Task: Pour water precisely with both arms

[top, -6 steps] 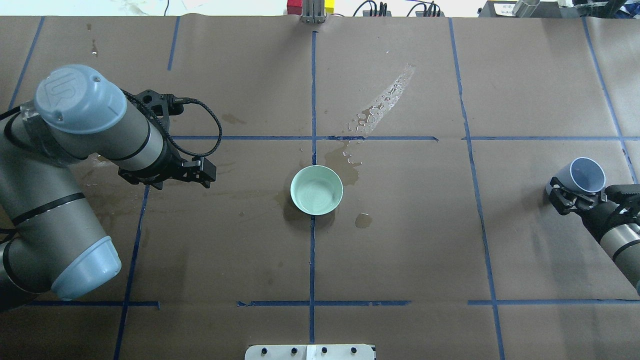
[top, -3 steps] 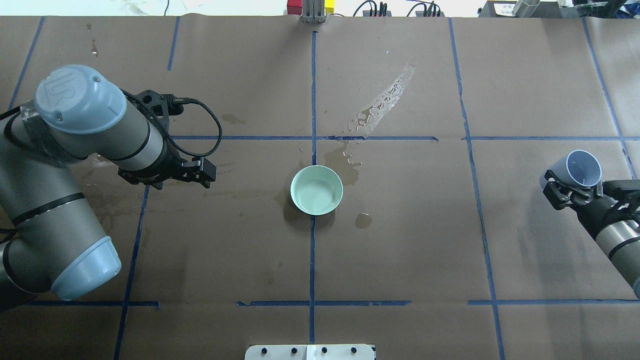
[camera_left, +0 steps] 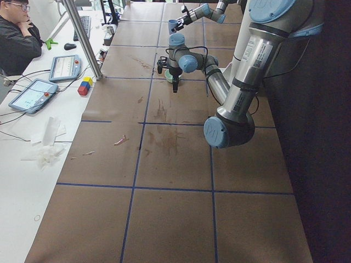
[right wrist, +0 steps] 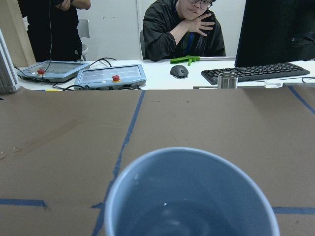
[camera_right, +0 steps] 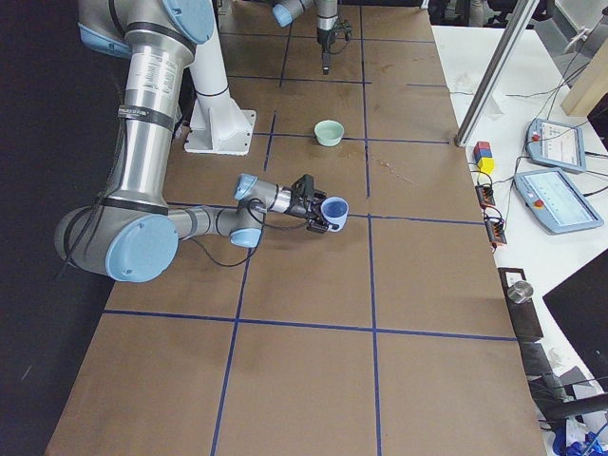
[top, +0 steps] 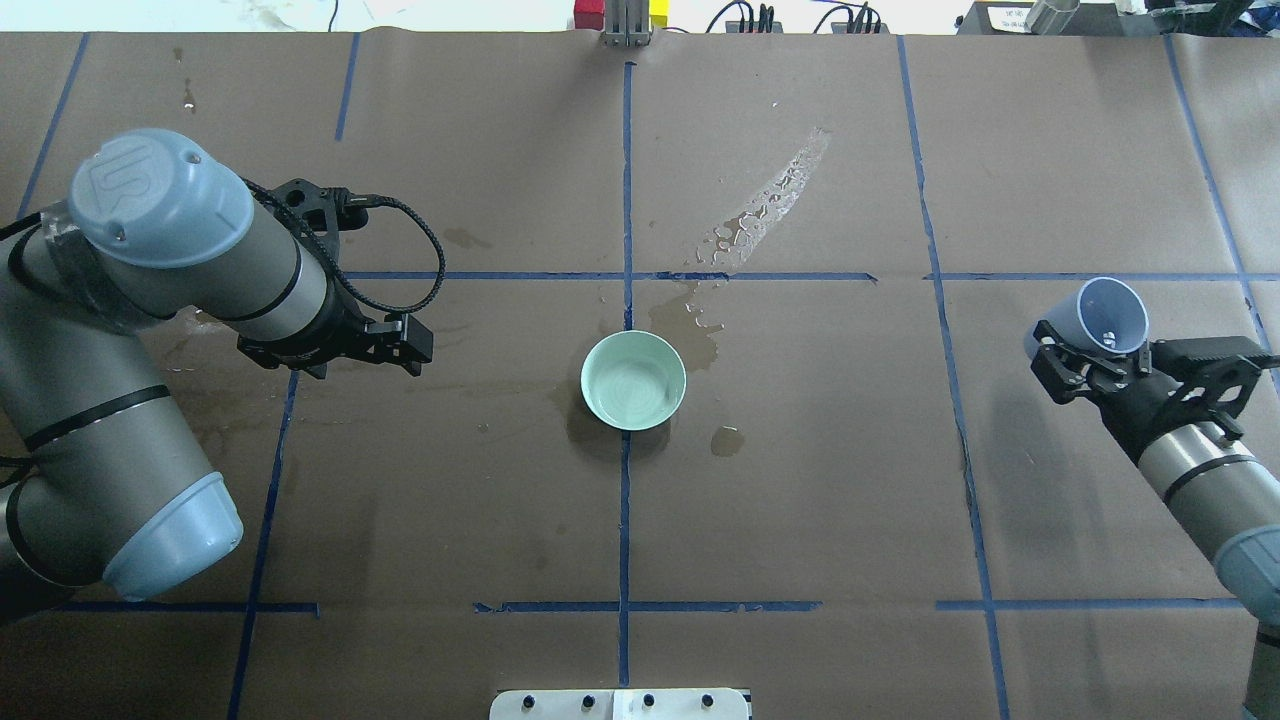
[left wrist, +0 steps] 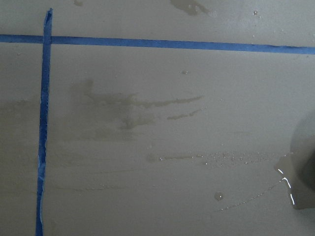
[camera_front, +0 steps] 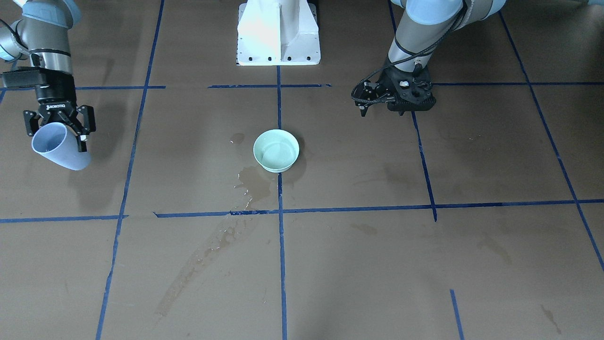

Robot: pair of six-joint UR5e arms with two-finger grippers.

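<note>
My right gripper (top: 1086, 352) is shut on a blue-grey cup (top: 1102, 314), held tilted above the table at the right side. It also shows in the front-facing view (camera_front: 57, 133), with the cup (camera_front: 60, 150) below the fingers. In the right wrist view the cup (right wrist: 189, 196) fills the bottom, with a faint sheen of water (right wrist: 167, 222) low inside. A mint-green bowl (top: 633, 381) stands at the table's centre and holds a little water with a faint sheen. My left gripper (top: 413, 350) hangs empty left of the bowl, apart from it, fingers open.
Wet spill patches (top: 765, 210) lie behind and beside the bowl. Blue tape lines (top: 626, 200) grid the brown paper. The white pedestal (camera_front: 278, 33) stands at the near edge. Operators (right wrist: 184, 29), tablets and a keyboard are beyond the far edge.
My right arm has carried the cup leftwards, toward the centre, and a little farther from the robot. The left arm and the bowl have not moved.
</note>
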